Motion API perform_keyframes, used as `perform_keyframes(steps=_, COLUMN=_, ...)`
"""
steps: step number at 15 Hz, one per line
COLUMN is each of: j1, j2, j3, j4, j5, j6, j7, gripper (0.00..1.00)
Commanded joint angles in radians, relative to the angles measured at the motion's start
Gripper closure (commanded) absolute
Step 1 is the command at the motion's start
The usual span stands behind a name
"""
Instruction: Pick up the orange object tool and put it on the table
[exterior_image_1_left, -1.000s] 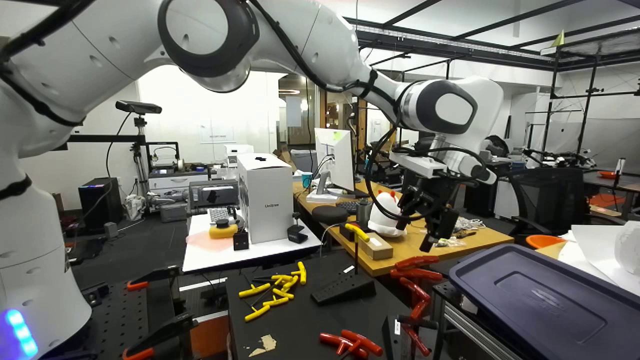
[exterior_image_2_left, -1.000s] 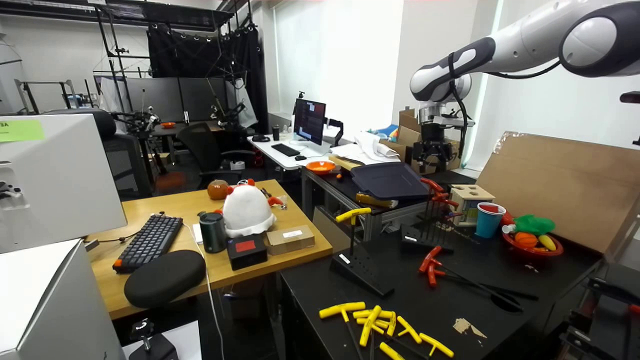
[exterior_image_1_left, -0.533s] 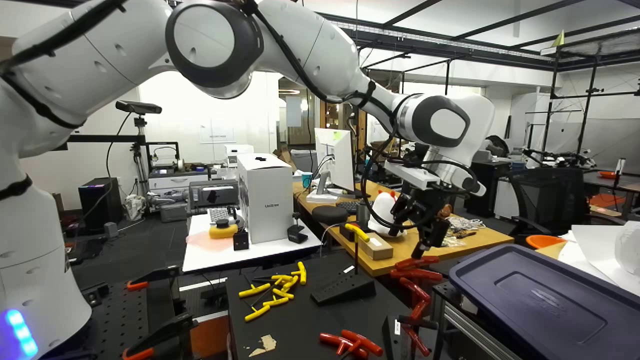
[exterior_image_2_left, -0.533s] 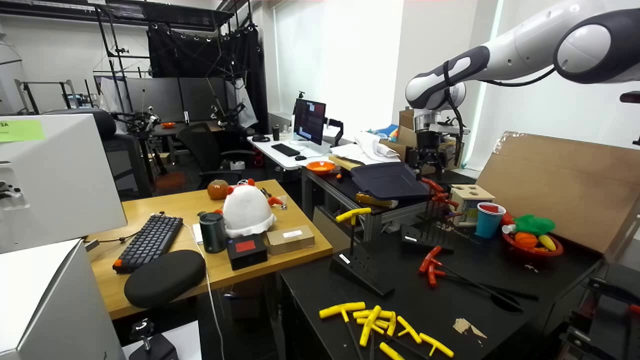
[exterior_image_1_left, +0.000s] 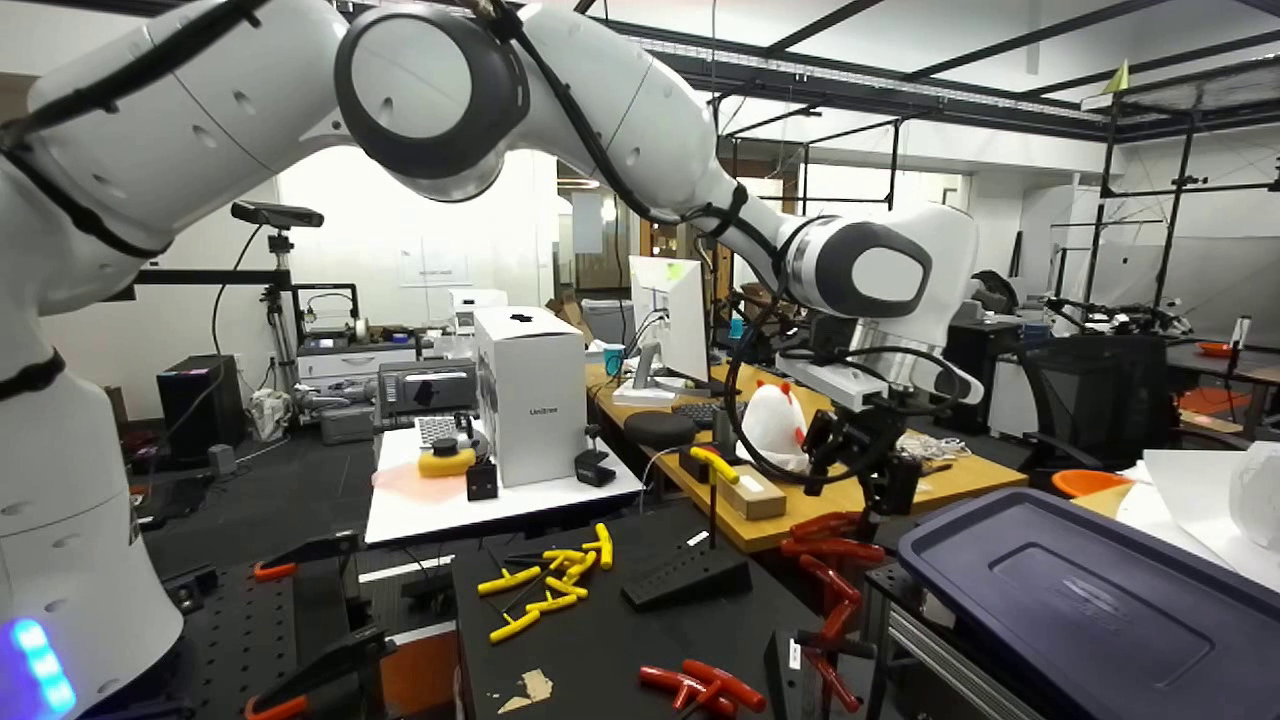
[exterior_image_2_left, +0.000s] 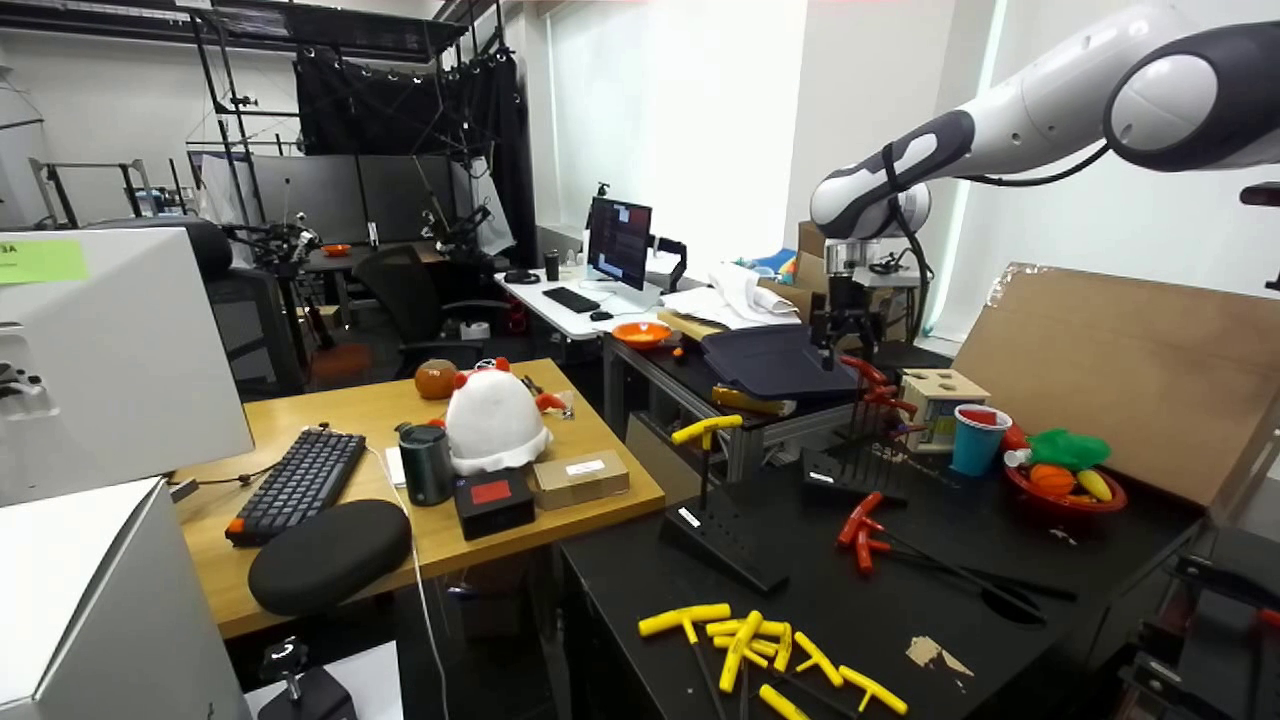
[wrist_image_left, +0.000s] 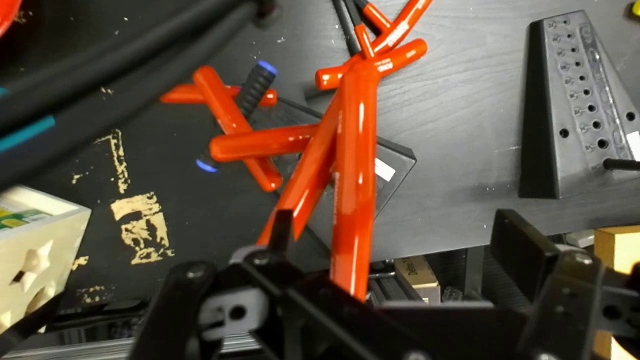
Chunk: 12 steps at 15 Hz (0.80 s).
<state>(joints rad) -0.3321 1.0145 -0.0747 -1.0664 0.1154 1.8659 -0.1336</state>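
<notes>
Several orange T-handled tools (wrist_image_left: 355, 180) stand in a black holder (wrist_image_left: 400, 160) in the wrist view; their handles look redder in both exterior views, where the tools (exterior_image_2_left: 880, 388) rise from the dark bench. My gripper (wrist_image_left: 402, 240) is open just above them. One upright-looking handle lies in view between the fingers, closer to the left finger (wrist_image_left: 283, 232) and apart from the right one; another passes behind the left finger. In an exterior view the gripper (exterior_image_1_left: 850, 490) hangs over the topmost handles (exterior_image_1_left: 835, 547). The wooden table (exterior_image_2_left: 330, 405) is beyond the dark bench.
Two loose orange-red tools (exterior_image_2_left: 863, 530) lie on the dark bench near the holder. A second black stand (exterior_image_1_left: 690, 580) holds one yellow tool, and several yellow tools (exterior_image_1_left: 550, 580) lie nearby. Also close are a blue lid (exterior_image_1_left: 1090, 600), a shape box (exterior_image_2_left: 940, 400) and a blue cup (exterior_image_2_left: 978, 440).
The arm has come down, bringing the open gripper lower over the standing orange tools, and the gripper has turned slightly. The tools and other objects look unmoved.
</notes>
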Motion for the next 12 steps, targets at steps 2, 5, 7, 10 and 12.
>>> perform_keyframes(steps=2, j1=0.008, j2=-0.047, j3=-0.009, j4=-0.105, j5=-0.005, j6=0.106, j7=0.008, gripper=0.00)
perform_keyframes(steps=5, j1=0.005, j2=-0.057, j3=-0.008, j4=-0.130, j5=-0.003, j6=0.134, j7=0.004, gripper=0.00)
perform_keyframes(steps=7, j1=0.004, j2=-0.063, j3=-0.007, j4=-0.142, j5=-0.002, j6=0.142, j7=0.003, gripper=0.00)
perform_keyframes(steps=10, j1=0.001, j2=-0.071, j3=-0.006, j4=-0.154, j5=0.000, j6=0.149, j7=0.001, gripper=0.25)
perform_keyframes(steps=12, j1=0.001, j2=-0.076, j3=-0.005, j4=-0.160, j5=-0.001, j6=0.151, j7=-0.001, gripper=0.34)
